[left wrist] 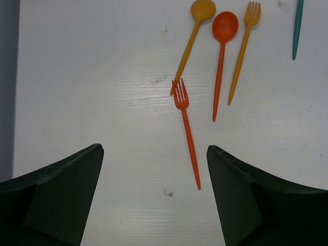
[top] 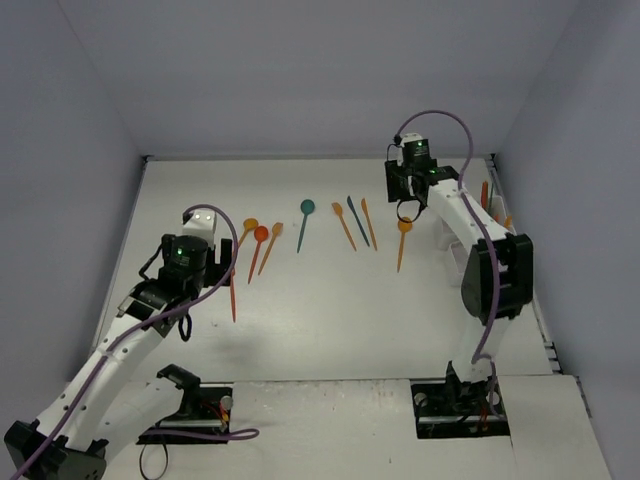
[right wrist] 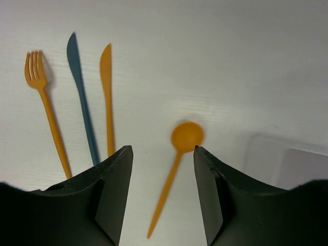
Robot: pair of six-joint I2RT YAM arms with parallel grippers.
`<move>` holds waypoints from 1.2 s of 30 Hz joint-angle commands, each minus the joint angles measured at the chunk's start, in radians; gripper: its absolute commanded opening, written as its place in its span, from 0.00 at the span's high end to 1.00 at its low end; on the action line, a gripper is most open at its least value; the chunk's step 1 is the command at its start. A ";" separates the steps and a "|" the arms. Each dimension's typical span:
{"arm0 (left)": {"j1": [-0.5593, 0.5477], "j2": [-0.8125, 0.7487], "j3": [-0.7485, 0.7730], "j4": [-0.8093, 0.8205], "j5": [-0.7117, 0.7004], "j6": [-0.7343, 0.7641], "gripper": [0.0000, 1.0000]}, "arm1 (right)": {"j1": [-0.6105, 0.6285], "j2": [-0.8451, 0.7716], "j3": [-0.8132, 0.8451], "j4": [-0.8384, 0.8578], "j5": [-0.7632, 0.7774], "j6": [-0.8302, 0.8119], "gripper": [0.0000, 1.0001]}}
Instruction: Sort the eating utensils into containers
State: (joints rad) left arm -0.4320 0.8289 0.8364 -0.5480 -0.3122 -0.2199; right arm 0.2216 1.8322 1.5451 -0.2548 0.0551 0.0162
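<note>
My left gripper (top: 212,280) is open and empty, hanging above a red-orange fork (top: 233,295). In the left wrist view the fork (left wrist: 187,134) lies between and ahead of the open fingers, nearer the right one, with the gripper (left wrist: 155,148) above the table. My right gripper (top: 406,207) is open and empty over an orange spoon (top: 402,243). In the right wrist view the spoon (right wrist: 173,177) lies between the jaws of that gripper (right wrist: 163,154), its bowl by the right fingertip. The white organizer (top: 492,212) stands at the right wall, partly hidden by the right arm, and its corner shows in the right wrist view (right wrist: 289,164).
An orange spoon (left wrist: 193,36), a red spoon (left wrist: 223,46) and an orange fork (left wrist: 244,48) lie left of centre. A teal spoon (top: 304,222) lies mid-table. An orange fork (right wrist: 47,120), a teal knife (right wrist: 82,110) and an orange knife (right wrist: 107,102) lie left of the right gripper. Walls enclose three sides.
</note>
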 commanded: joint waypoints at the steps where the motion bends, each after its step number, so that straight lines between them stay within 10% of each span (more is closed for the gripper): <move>1: 0.007 0.010 0.023 0.054 -0.002 0.008 0.20 | 0.035 0.115 0.065 -0.027 -0.110 0.055 0.53; 36: 0.007 0.025 0.017 0.049 0.018 0.005 0.20 | 0.098 0.240 -0.173 0.045 -0.097 0.100 0.90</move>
State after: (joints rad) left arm -0.4309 0.8493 0.8360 -0.5441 -0.3019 -0.2195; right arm 0.3153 2.1174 1.4853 -0.1390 -0.0653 0.0787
